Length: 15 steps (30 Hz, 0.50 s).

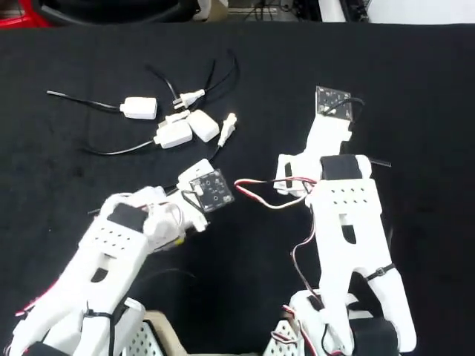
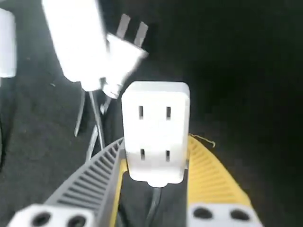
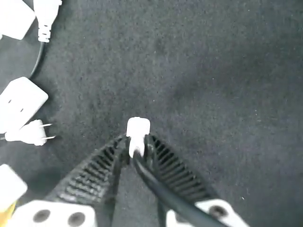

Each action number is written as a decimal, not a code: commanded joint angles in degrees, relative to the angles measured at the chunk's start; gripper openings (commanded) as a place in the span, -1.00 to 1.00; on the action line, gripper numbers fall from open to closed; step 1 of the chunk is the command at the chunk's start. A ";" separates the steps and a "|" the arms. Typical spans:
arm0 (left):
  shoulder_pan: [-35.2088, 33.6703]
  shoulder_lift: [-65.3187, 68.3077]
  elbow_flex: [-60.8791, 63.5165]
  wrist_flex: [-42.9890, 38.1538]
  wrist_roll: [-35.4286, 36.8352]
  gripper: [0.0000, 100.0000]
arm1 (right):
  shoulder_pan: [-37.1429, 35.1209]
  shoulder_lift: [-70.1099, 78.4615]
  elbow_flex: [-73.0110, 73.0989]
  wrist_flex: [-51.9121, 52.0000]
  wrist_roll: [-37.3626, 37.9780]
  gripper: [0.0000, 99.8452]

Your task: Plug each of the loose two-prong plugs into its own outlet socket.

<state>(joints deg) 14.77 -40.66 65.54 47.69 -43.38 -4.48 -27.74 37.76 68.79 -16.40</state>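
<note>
The left pincer (image 2: 156,142) is clenched on a white rectangular plastic outlet block (image 2: 155,118), gripped at its corded end, one ribbed grey finger on one side and a yellow one on the other. It sits at the near left of the black cloth tabletop (image 1: 415,89). Both pairs of slots on the block's face are empty.

Just beyond it, at the far left, lies the loose cluster: a white outlet block on a black cord (image 1: 139,108), two more white blocks side by side (image 1: 174,133), and three small white two-prong plugs (image 1: 189,98) and (image 1: 228,127). None looks seated in a socket.

Over on the right, well apart from the cluster, the right pincer (image 3: 137,142) is clamped on a small white plug with a black cord (image 3: 138,127) trailing back between its fingers.

As I judge it, nothing is plugged in yet. One block and one plug are in hand, and every pairing is left to do.

The left wrist view gives the empty slot face, which the high view cannot resolve. The high view alone lays out both arms and the gap between them. The right wrist view confirms the grip on the plug. I cannot make out its prongs there.
</note>
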 commanded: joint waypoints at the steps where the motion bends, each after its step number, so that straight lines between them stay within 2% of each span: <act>1: 1.19 0.00 2.07 -8.35 3.08 -0.82 | 0.88 0.13 -2.95 0.26 0.35 -0.98; 6: 2.59 0.00 3.03 -6.51 4.40 -0.51 | 0.62 0.13 -2.86 0.35 0.62 -0.98; 10: 2.42 -0.70 2.51 -3.69 4.57 -0.31 | -0.18 -0.22 -2.95 1.23 5.63 -0.98; 12: 2.15 -1.14 0.57 -0.09 4.92 -0.29 | -2.46 -1.80 -2.86 2.64 6.59 -0.98; 15: 0.40 -4.92 -2.86 6.59 9.58 -0.32 | -6.42 -6.02 -1.19 3.16 7.38 -0.98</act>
<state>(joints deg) 16.79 -41.89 67.91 49.01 -37.41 -7.47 -29.41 37.76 71.43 -9.89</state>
